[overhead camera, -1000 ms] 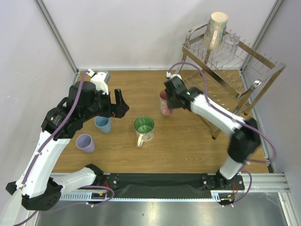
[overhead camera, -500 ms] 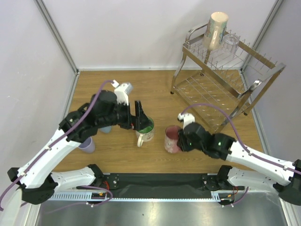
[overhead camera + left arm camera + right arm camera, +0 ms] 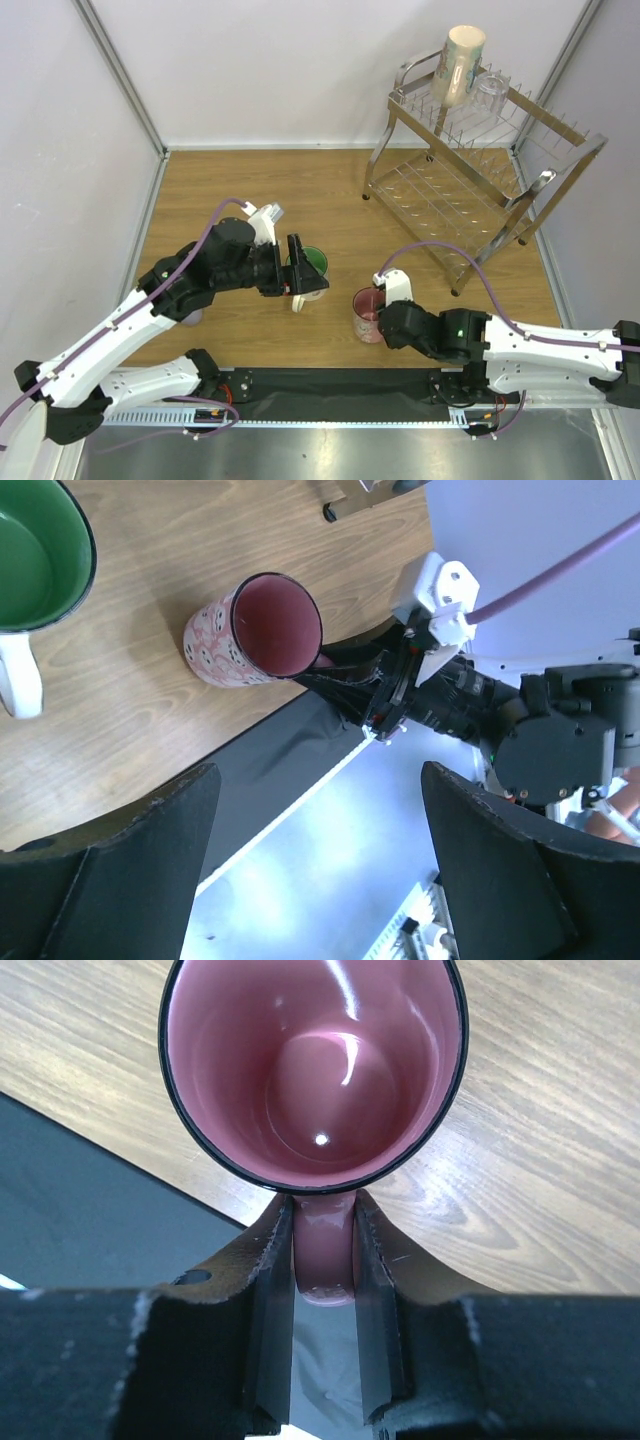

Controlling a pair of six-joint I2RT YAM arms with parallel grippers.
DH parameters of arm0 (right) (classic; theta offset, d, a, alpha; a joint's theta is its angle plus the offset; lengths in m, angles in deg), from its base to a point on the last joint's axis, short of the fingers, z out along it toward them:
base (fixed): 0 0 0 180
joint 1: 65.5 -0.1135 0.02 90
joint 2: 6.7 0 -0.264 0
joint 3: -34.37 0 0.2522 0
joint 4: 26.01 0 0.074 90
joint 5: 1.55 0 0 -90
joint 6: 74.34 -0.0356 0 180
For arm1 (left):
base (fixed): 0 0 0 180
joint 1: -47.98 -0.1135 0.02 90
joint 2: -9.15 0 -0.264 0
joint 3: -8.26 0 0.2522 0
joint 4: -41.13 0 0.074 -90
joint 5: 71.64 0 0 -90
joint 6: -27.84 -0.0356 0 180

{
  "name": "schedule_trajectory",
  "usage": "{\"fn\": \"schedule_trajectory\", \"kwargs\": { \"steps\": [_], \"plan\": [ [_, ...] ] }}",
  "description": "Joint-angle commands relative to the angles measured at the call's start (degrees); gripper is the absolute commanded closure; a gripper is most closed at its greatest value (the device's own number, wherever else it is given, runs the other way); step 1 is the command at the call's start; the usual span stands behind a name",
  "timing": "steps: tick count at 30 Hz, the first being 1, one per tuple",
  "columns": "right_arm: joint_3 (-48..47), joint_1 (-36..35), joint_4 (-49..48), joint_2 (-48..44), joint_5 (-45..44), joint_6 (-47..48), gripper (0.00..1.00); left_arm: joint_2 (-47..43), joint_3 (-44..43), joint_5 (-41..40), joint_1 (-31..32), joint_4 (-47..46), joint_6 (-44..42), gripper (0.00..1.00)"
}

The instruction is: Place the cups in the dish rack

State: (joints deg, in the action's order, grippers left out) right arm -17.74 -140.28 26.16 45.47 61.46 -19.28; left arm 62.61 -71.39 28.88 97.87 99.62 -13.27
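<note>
The pink mug (image 3: 367, 313) stands upright near the table's front edge. My right gripper (image 3: 383, 321) is shut on its handle; in the right wrist view the fingers (image 3: 272, 1260) clamp the handle below the mug (image 3: 312, 1070). My left gripper (image 3: 297, 266) is open and empty, held well above the white mug with green inside (image 3: 310, 268). The left wrist view shows both mugs: white (image 3: 35, 550) and pink (image 3: 215, 645). The beige mug (image 3: 458, 62) and clear glass (image 3: 487, 90) sit on the dish rack (image 3: 470, 170). The blue tumbler is hidden under the left arm, the purple one partly.
The rack stands at the far right, its legs (image 3: 458, 285) reaching towards the table's middle. A black strip and metal rail (image 3: 330, 385) run along the near edge just beside the pink mug. Grey walls close the left and back sides.
My right arm has carried the pink mug from beside the rack down to the table's front edge. My left gripper has swung right from the tumblers to the white mug.
</note>
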Motion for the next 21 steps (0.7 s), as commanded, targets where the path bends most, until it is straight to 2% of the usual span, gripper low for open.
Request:
{"fn": "schedule_trajectory", "kwargs": {
  "steps": [1, 6, 9, 10, 12, 13, 15, 16, 19, 21],
  "plan": [
    [0.4, -1.5, -2.0, -2.1, -6.8, -6.4, 1.00, 0.1, 1.1, 0.5, 0.6, -2.9, 3.8, 0.13],
    [2.6, -2.6, -0.8, -4.6, -5.9, -9.3, 0.91, 0.2, 1.4, 0.4, 1.4, -2.2, 3.9, 0.14],
    [2.9, -3.2, -0.3, -5.8, -4.6, -9.7, 0.76, 0.9, 3.6, 2.3, 1.5, -4.7, 4.6, 0.14],
    [2.9, -3.5, 0.0, -6.5, -4.4, -10.3, 0.66, 2.0, 4.0, 2.5, 1.7, -5.3, 4.6, 0.14],
    [3.0, -4.3, -0.2, -7.0, -4.0, -10.4, 0.61, 3.6, 3.1, 2.8, 2.1, -6.1, 4.1, 0.13],
    [3.1, -4.5, -0.1, -7.2, -3.7, -10.5, 0.53, 4.3, 2.6, 2.7, 2.1, -6.2, 3.9, 0.13],
    [2.8, -4.9, 0.6, -7.8, -3.5, -10.7, 0.43, 7.0, 1.3, 2.8, 2.3, -6.3, 2.6, 0.13],
    [2.1, -5.0, 1.0, -8.0, -3.6, -10.9, 0.33, 8.0, 0.0, 2.7, 2.4, -6.1, 2.2, 0.13],
    [0.0, -5.4, 4.6, -9.5, -4.7, -12.5, 0.25, 11.7, -2.1, 3.2, 2.7, -6.2, 0.1, 0.12],
    [-3.5, -5.8, 9.0, -11.1, -5.4, -14.5, 0.23, 15.1, -3.1, 3.5, 2.9, -5.8, -1.8, 0.12]
  ]
}}
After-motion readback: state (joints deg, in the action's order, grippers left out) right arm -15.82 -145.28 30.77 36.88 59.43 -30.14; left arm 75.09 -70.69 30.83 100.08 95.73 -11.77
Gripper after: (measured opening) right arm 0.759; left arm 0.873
